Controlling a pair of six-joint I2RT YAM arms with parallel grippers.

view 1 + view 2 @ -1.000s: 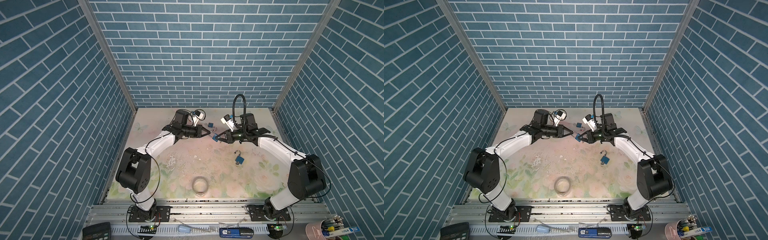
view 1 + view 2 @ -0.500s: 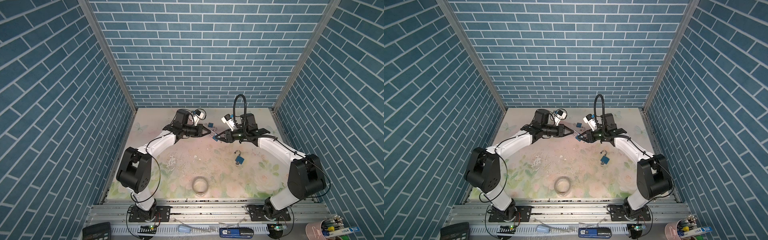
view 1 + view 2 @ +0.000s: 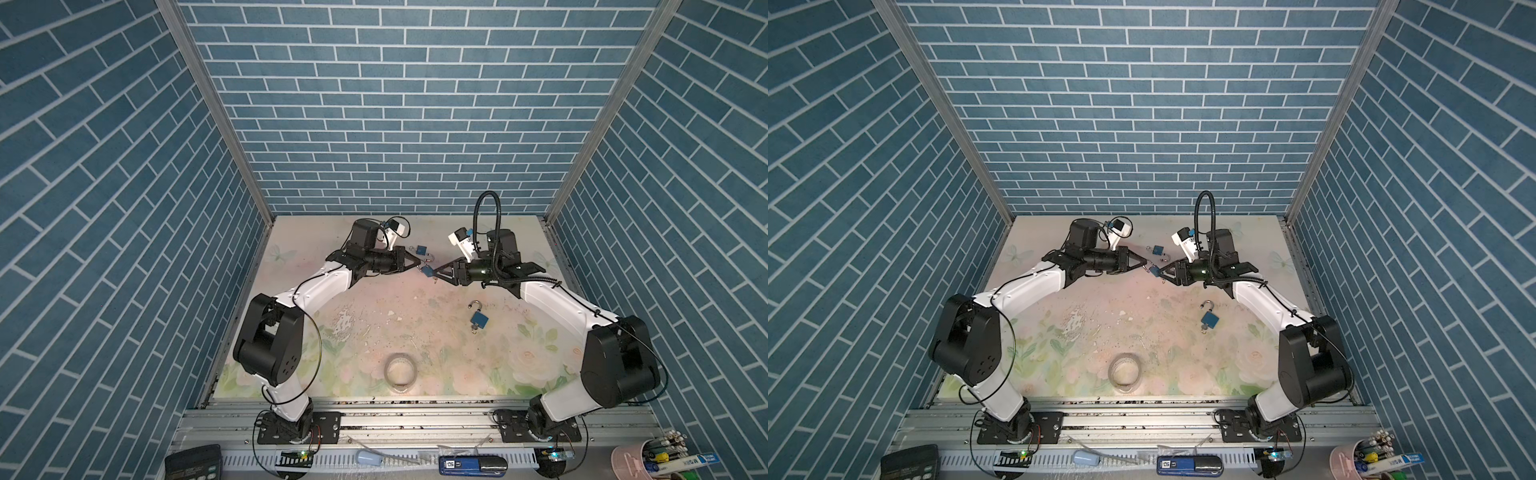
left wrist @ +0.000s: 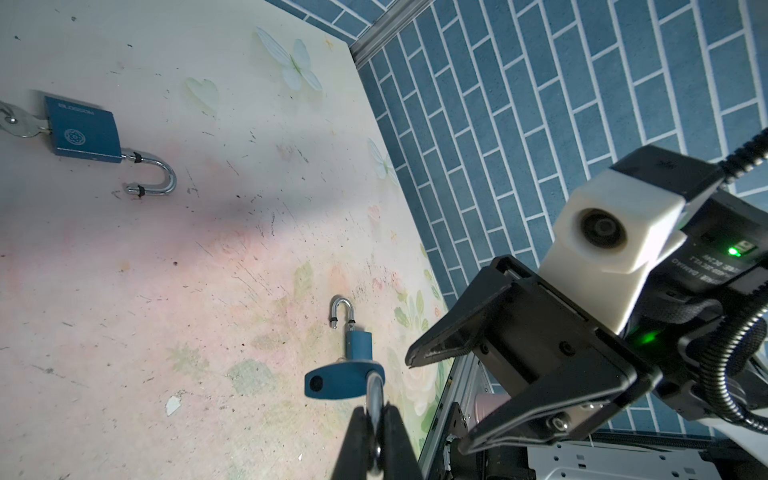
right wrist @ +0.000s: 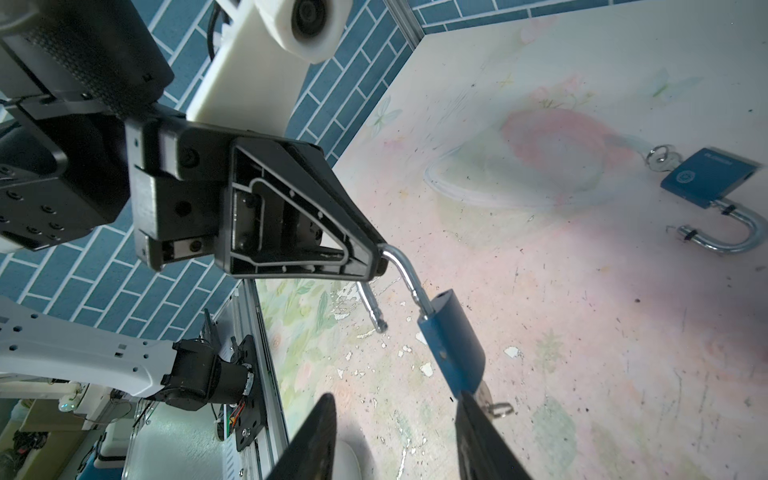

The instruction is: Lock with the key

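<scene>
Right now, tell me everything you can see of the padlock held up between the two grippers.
The padlock has a blue, matte body and a shiny silver shackle, open, its free end out of the body. It hangs tilted above the table, far middle. The left gripper is shut on the shackle's bend. A ringed key sits in its bottom end. The right gripper stands open beside that end; contact is unclear.

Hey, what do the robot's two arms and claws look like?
Left arm and right arm: white shells, black joints, thin black cables. Left claw and right claw: black, triangular fingers. White camera blocks on both wrists; ribbed black hose on the right.
</scene>
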